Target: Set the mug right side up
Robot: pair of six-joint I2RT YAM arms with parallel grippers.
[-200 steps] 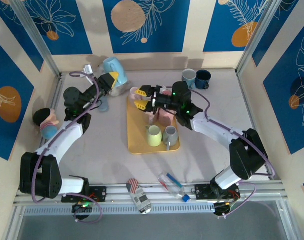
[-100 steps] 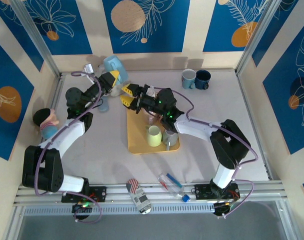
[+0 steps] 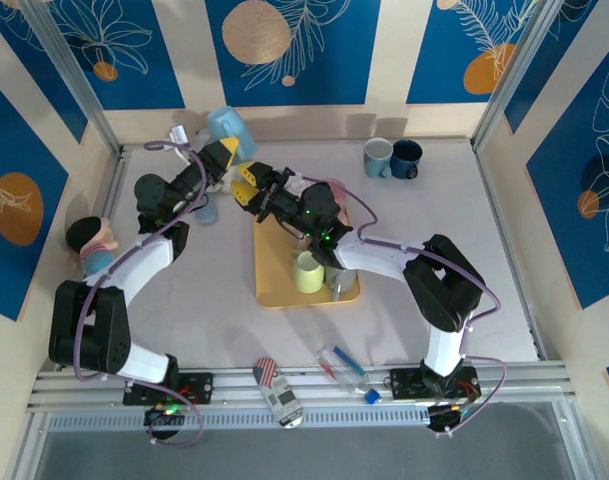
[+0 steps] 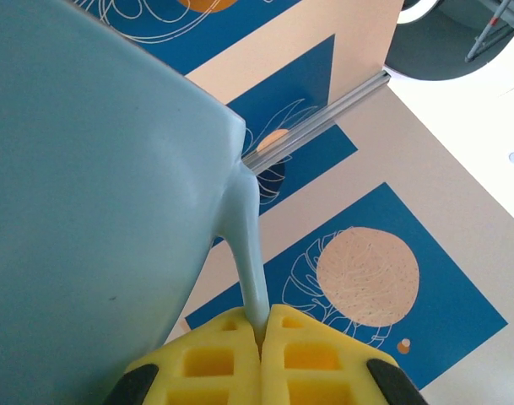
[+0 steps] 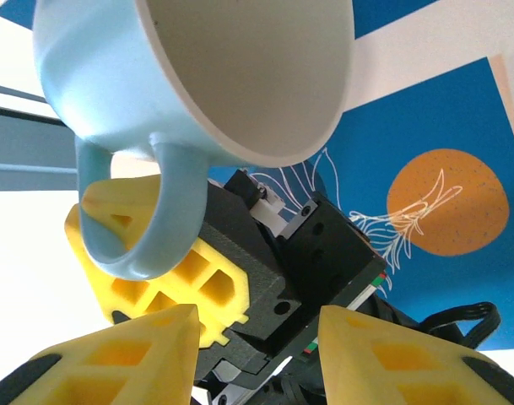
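mug [image 3: 227, 128]: light blue, up in the air at the far left, over the worktop [image 3: 434, 220] and close to the back wall. From the right wrist you're looking up into its mouth [image 5: 240, 67], so I'd say it's tipped downward and not upright yet.
left end effector [image 3: 222, 158]: clamped on the handle [image 4: 250, 245], with the yellow pads [image 4: 299, 354] pressed together on either side of it. Makes sense, since the handle gives you something to swing the mug around.
right end effector [image 3: 246, 186]: fingers partly open with nothing in them, just near-right of the mug and aimed up at it. Looks lined up to take or steady the body.
tray [image 3: 274, 285]: mid-worktop with other mugs [image 3: 309, 272] on it, apart from the action.
next: my guess is you'll want the right one gripping the wall or rim before the left lets go.
risk: the handle is a thin hold, so the mug could pivot or slip.
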